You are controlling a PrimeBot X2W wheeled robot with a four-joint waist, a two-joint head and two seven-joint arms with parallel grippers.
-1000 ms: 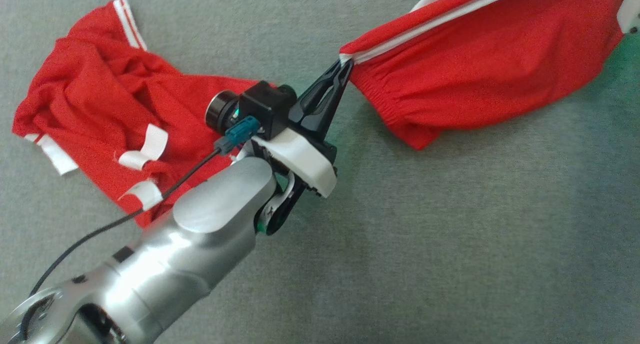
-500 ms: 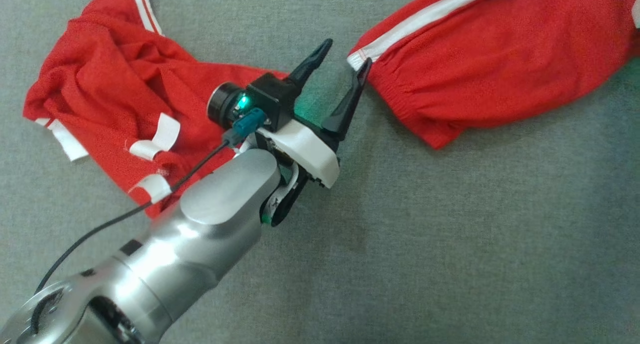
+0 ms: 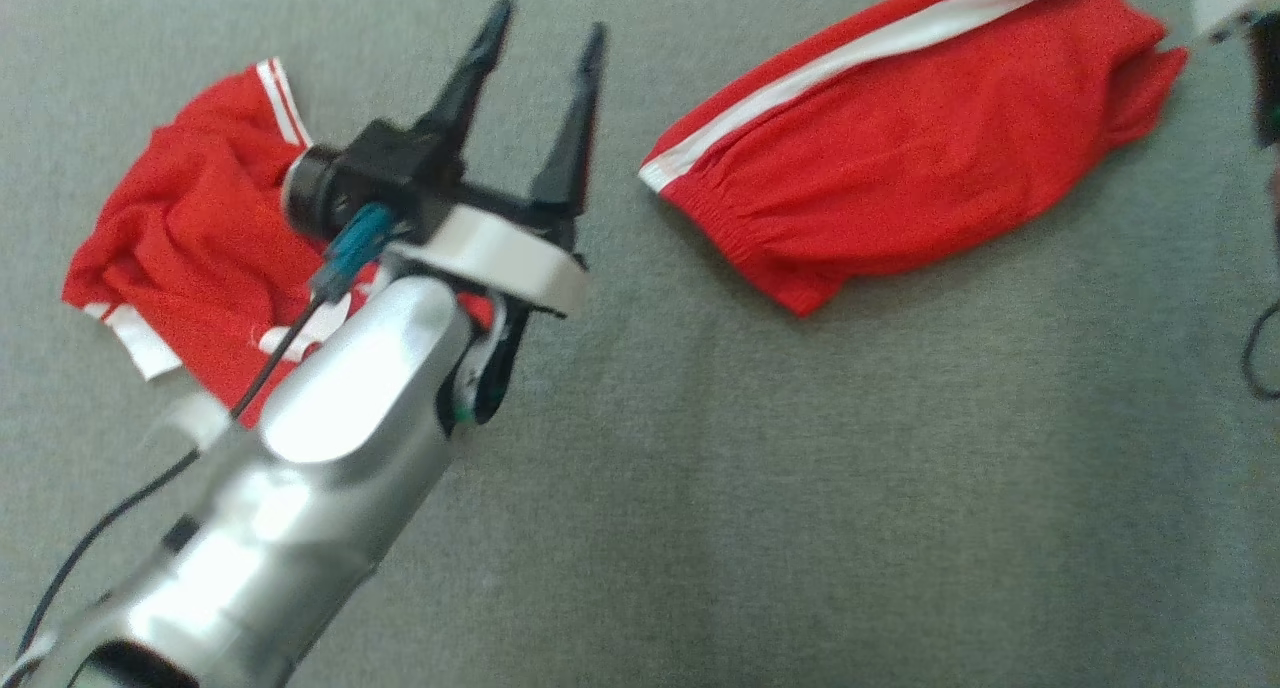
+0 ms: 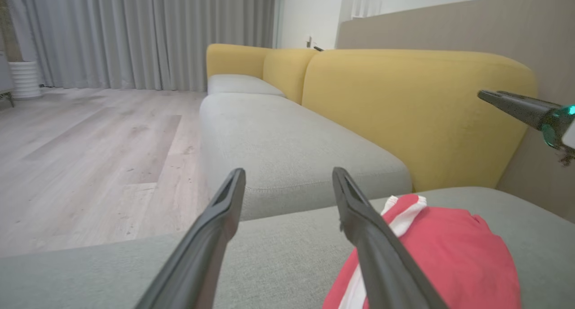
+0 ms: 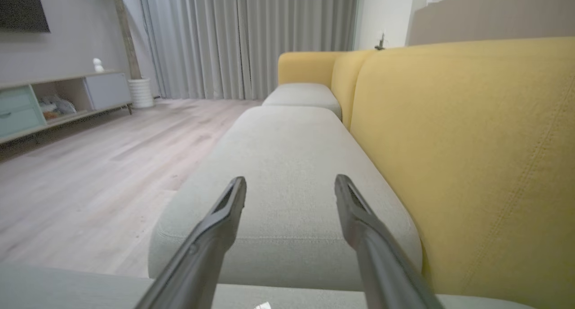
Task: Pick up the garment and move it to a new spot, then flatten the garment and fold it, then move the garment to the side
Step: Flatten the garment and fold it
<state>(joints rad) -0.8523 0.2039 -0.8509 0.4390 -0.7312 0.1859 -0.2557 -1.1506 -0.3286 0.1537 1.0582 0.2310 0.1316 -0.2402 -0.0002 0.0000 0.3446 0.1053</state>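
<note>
Since second ago, our left gripper (image 3: 548, 23) lets go of red cloth garment with white side stripe (image 3: 900, 158) and pulls away; jaws now wide apart, holding nothing. Our right gripper (image 5: 289, 181) spread wide too, empty. We see garment lying flat on grey sofa cushion (image 3: 800, 488), right of left gripper, not touching. Crumpled red cloth (image 3: 180, 238) sits at left, behind our arm.

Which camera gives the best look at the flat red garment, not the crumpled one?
The head view: the flat red garment lies nearly whole on the grey cushion, stripe and waistband clear. The left wrist view catches one end, partly behind a dark finger. The right wrist view faces along the sofa seat.
</note>
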